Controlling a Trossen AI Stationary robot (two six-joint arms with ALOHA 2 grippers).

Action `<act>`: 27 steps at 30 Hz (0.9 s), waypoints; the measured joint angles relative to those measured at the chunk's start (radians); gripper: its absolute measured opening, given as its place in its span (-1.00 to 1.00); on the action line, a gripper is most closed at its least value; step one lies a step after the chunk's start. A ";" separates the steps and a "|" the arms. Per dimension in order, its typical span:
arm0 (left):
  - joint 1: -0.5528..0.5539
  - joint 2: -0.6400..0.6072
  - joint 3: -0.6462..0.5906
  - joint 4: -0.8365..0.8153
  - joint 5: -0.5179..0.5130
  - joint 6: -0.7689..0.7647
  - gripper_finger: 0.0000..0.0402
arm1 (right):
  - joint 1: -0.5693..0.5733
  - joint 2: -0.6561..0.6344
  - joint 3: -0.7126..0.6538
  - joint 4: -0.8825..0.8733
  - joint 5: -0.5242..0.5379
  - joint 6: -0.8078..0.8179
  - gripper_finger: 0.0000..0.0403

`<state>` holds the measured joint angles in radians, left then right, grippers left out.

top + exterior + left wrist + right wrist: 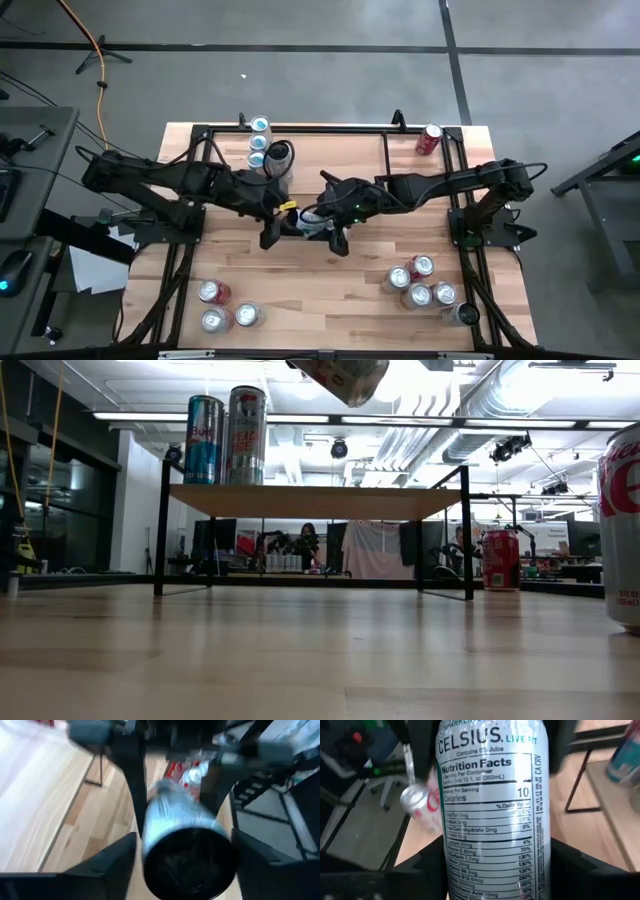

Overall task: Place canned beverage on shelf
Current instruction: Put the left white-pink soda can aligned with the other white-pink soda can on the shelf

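A Celsius can [492, 805] is held aloft mid-counter [330, 290] between the left gripper [283, 222] and right gripper [322, 218]; the right jaws are clamped on it; whether the left are clamped too cannot be told. The shelf [315, 501] is beyond.

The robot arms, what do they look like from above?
Both arms are dark, near-black jointed links running inward from bases at the table's sides, with black cables looped along them. The left end effector carries a small yellow mark nearby; the right end effector has two blunt dark fingers.
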<state>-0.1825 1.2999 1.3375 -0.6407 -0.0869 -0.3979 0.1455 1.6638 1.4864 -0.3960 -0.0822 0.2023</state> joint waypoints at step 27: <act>-0.174 -0.431 -0.377 0.560 -0.480 0.033 0.54 | -0.034 -0.409 -0.619 0.668 0.325 0.129 0.16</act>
<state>-0.3569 0.8689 0.9603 -0.0810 -0.5665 -0.3648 0.1115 1.2548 0.8672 0.2721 0.2429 0.3313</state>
